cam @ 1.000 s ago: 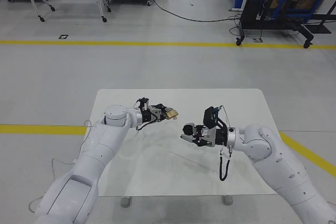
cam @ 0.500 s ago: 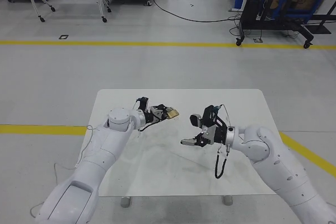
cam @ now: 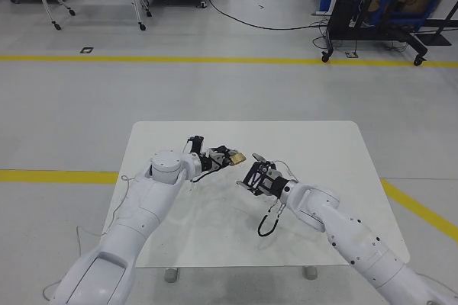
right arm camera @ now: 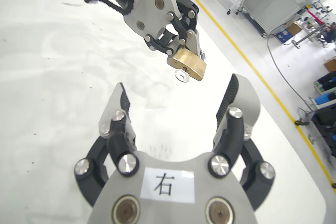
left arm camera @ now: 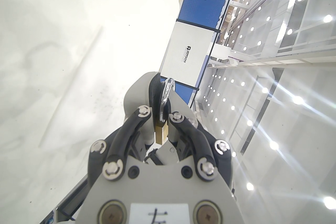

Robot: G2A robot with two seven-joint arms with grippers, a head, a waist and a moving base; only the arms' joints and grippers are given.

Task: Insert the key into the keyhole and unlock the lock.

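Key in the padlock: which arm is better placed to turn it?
Right, probably. The right gripper is open, empty and faces the key seated in the brass padlock; the left gripper is shut on that padlock, so it cannot turn anything.

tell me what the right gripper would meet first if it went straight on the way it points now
Probably the key sticking out of the padlock that the left gripper holds; depth is unclear.

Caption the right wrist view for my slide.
Open right gripper faces brass padlock, key inserted, held by left gripper.
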